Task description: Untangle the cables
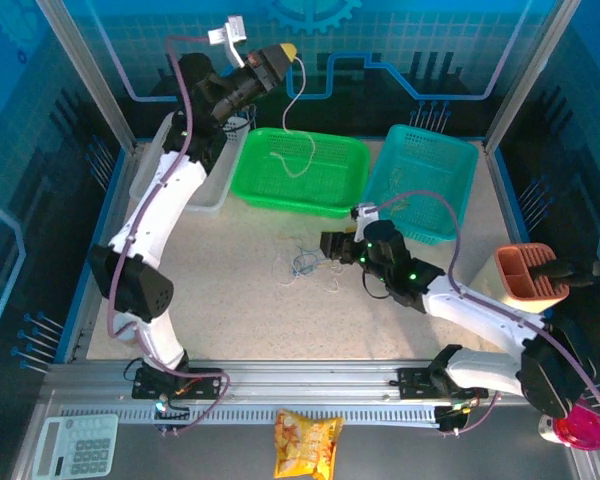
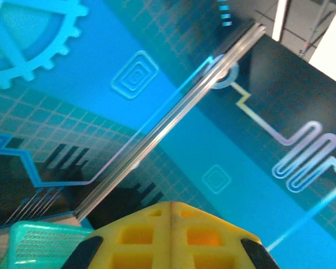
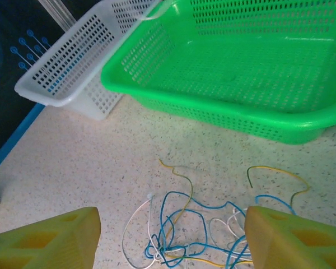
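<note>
Yellow fingers (image 3: 45,241) of the right gripper (image 3: 171,238) sit lowest in the right wrist view, spread wide with nothing between them; right under that gap is the clump of cables (image 3: 185,230), lying on the speckled table (image 3: 73,162) just in front of the green basket (image 3: 213,109). From the top view it's the same story; right gripper (image 1: 328,246) well above the table and just beside the clump (image 1: 302,264).

Left gripper (image 1: 290,50) is way up over the basket (image 1: 290,203), pinched fully closed on a pale strand (image 1: 287,105) that dangles down and curls onto the basket floor; so that one looks sorted already.

Handling-wise, my guess: these wires weigh basically nothing, they're floppy but a bit springy, and they'll drag their neighbours along if you yank; thin enough to slip out of the pads too. What's left is blue, white and yellow loops, knotted tightest at the near-left spot (image 3: 165,249); I wouldn't grab there. Better bet is a free end, like the yellow tip (image 3: 162,162) poking toward the basket, or the yellow arc (image 3: 280,171) off to the right that looks barely tangled; pinch near the end, lift slowly.
</note>
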Available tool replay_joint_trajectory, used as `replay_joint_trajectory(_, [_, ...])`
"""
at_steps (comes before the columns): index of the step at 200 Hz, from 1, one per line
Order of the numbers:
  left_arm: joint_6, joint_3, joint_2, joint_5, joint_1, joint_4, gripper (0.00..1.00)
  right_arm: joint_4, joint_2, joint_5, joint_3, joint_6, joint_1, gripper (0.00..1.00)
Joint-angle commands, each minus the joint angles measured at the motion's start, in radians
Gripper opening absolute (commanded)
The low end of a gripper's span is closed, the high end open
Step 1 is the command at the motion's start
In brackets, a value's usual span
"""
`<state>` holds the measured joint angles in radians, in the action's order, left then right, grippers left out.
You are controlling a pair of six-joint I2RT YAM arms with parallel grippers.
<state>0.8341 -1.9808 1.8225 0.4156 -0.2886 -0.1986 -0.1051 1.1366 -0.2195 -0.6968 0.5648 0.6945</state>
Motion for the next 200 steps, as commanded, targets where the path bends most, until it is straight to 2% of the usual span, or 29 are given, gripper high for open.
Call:
replay_joint_trajectory(1, [-0.025,-0.044,0.051,-0.013,0.027,-0.016,0.0,0.146,-0.074,0.008,-0.033,0.013,-0.037,0.69])
replay_joint_trajectory(33, [-0.056,0.001,0.116,-0.022,0.042,-0.022,0.0,0.232,-0.154,0.002,-0.018,0.025,-0.076,0.69])
replay_joint_trajectory(74, [-0.088,0.122,0.176,-0.038,0.054,-0.045,0.0,0.245,-0.19,0.014,0.012,0.041,-0.115,0.7])
replay_joint_trajectory(81, [-0.091,0.131,0.19,-0.034,0.055,-0.037,0.03,0.245,-0.185,0.016,0.013,0.042,-0.116,0.7])
replay_joint_trajectory(93, [-0.096,0.138,0.206,-0.022,0.061,-0.017,0.17,0.241,-0.177,0.02,0.011,0.042,-0.118,0.7])
replay_joint_trajectory(109, [-0.106,0.137,0.214,-0.012,0.07,0.024,0.53,0.239,-0.162,0.024,0.006,0.044,-0.118,0.7])
replay_joint_trajectory(122, [-0.124,0.138,0.2,-0.014,0.078,0.056,0.74,0.236,-0.155,0.026,0.0,0.045,-0.118,0.7])
replay_joint_trajectory(143, [-0.168,0.133,0.16,-0.022,0.085,0.117,0.95,0.233,-0.146,0.026,-0.009,0.046,-0.119,0.7])
replay_joint_trajectory(150, [-0.177,0.132,0.146,-0.022,0.088,0.133,0.99,0.232,-0.144,0.023,-0.014,0.047,-0.118,0.7])
replay_joint_trajectory(200, [-0.211,0.159,0.027,0.005,0.094,0.246,0.99,0.241,-0.095,0.028,-0.058,0.033,-0.124,0.7])
